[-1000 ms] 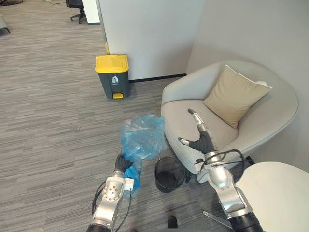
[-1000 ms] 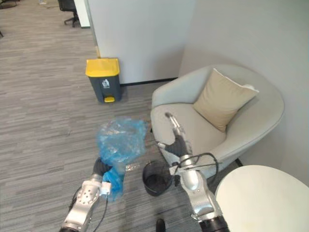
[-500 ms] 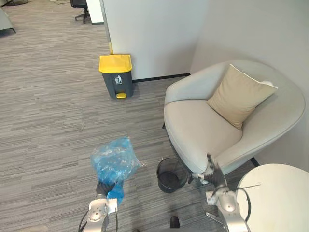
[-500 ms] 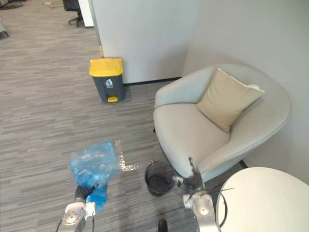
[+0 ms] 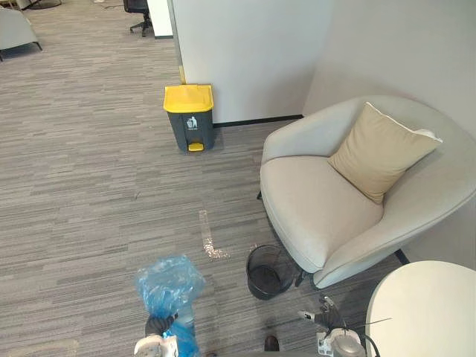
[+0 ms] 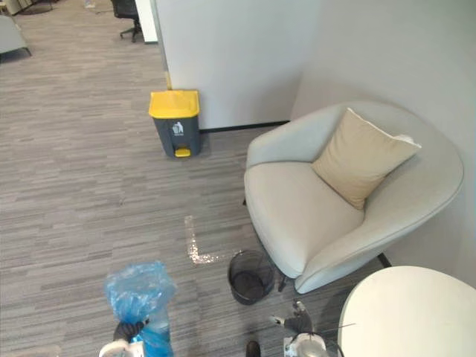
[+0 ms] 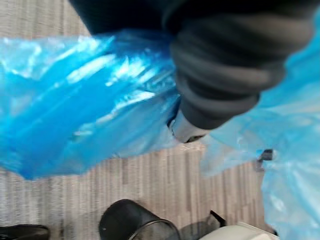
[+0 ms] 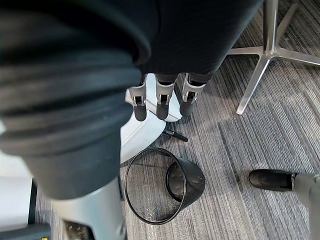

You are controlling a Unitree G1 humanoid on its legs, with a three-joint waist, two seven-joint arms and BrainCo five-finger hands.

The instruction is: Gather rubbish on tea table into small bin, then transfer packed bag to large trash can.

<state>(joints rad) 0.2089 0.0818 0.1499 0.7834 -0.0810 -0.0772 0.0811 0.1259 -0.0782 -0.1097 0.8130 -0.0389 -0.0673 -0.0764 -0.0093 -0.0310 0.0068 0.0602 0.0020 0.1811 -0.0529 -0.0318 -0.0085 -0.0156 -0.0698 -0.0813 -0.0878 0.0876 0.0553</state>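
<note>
A crumpled blue plastic bag (image 5: 169, 285) hangs over the carpet at the lower left, bunched at its neck in my left hand (image 5: 158, 326). In the left wrist view the blue bag (image 7: 75, 95) wraps round that hand (image 7: 220, 70). The small black mesh bin (image 5: 268, 271) stands unlined on the floor beside the armchair, to the right of the bag. My right hand (image 6: 298, 324) hangs low near the bin with its fingers (image 8: 161, 99) straight and holding nothing. The large grey trash can (image 5: 190, 119) with a yellow lid stands far off against the wall.
A light grey armchair (image 5: 312, 212) with a tan cushion (image 5: 383, 152) fills the right side. A round white table (image 5: 428, 312) is at the lower right, its metal legs (image 8: 261, 70) near my right hand. My black foot (image 8: 272, 180) rests by the bin.
Both hands have dropped towards the picture's lower edge. The bag came down with the left hand, and the right hand left the armchair seat. The camera has also shifted.
</note>
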